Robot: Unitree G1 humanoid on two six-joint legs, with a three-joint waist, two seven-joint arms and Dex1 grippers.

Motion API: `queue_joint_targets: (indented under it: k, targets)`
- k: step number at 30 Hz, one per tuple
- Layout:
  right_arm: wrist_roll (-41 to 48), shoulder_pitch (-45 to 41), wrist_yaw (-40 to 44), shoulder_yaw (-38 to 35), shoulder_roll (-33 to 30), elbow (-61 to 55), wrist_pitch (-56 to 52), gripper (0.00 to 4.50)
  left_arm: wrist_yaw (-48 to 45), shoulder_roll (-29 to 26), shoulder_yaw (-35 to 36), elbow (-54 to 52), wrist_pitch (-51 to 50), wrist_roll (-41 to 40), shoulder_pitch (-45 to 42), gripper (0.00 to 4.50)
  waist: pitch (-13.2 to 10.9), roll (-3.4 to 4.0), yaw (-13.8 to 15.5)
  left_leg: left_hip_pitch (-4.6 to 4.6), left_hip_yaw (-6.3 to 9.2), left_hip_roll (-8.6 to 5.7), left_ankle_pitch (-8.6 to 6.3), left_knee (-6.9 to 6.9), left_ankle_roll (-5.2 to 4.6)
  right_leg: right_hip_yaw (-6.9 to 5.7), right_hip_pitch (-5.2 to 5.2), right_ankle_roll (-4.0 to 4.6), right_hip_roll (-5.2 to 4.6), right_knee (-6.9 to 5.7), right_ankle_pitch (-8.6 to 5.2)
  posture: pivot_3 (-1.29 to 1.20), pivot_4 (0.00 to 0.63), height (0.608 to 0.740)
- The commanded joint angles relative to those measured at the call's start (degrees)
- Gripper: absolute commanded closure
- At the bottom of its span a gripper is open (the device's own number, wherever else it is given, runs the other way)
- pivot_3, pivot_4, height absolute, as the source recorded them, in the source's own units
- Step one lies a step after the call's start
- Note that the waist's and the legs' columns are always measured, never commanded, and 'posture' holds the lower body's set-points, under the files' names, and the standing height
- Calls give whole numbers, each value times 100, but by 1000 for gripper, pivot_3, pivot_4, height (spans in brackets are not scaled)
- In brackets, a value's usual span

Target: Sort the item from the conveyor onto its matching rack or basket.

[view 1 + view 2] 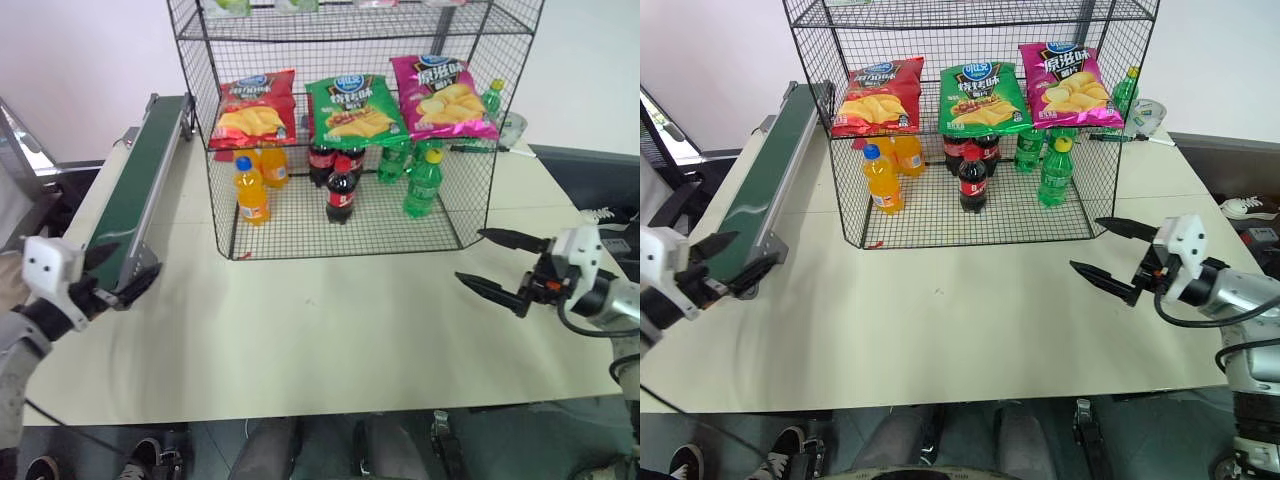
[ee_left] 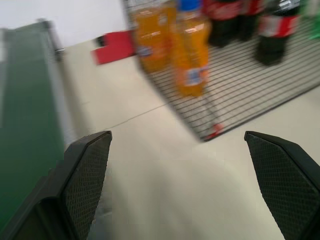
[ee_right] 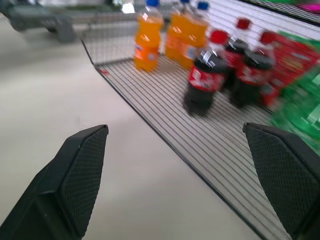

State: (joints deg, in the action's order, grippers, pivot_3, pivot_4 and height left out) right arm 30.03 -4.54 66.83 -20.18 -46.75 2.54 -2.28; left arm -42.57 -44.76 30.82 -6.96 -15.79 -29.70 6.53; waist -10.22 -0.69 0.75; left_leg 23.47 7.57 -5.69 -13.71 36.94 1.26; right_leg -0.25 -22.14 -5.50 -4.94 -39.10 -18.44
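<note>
Left eye view: your left gripper [image 1: 100, 275] and right gripper [image 1: 503, 265] both gape wide, empty. That shiny red crisp bag [image 1: 255, 108] lies in the tall black wire-mesh rack [image 1: 355, 130], around 11 o'clock. Left wrist view adds the dark-green conveyor belt [image 2: 25, 125] close up.

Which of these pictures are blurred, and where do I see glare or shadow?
Left wrist view: orange bottle and belt smeared, pincer fingers sharper. Right wrist view: cola bottles soft, green bag a blur. Head views: sharp; red crisp bag shines slightly; right pincer casts a faint shadow on the table.
</note>
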Motion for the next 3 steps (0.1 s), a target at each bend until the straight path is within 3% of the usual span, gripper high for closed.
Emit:
queue_joint_targets:
  k: [1, 3]
  targets:
    - [-54, 61, 156, -258, -122, 225, 275, 0, -66, -121, 182, 204, 369, 311, 18, 56, 0, 2, -4, 0, -3, 0, 0, -1, 0, 1, -1, 1, -1, 1, 0, 0, 150, 740]
    - [-57, 48, 189, -268, -110, 295, 323, 0, -111, -64, 202, 289, 533, 344, -12, 56, 0, 3, -11, 0, -4, 3, -1, -3, -1, 1, -3, 2, -1, 1, 1, 0, 150, 740]
